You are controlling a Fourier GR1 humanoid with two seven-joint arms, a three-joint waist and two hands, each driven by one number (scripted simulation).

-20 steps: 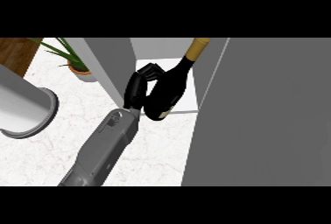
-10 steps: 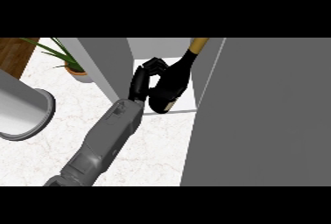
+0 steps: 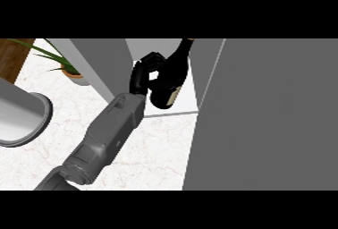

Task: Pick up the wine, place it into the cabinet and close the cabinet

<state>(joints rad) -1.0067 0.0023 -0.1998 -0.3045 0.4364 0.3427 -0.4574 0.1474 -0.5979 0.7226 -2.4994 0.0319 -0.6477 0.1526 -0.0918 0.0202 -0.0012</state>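
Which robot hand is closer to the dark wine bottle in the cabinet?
Left. The left hand is right against the dark glass wine bottle, on its left side with fingers curled round it. The right hand does not show in this view at all.

White marble counter (image 3: 152, 147) carries a potted plant (image 3: 66, 67) and grey pot (image 3: 20, 117)

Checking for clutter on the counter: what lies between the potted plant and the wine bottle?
In the head view, the cabinet's grey side panel stands between the potted plant and the wine bottle, with the robot hand beside the bottle.
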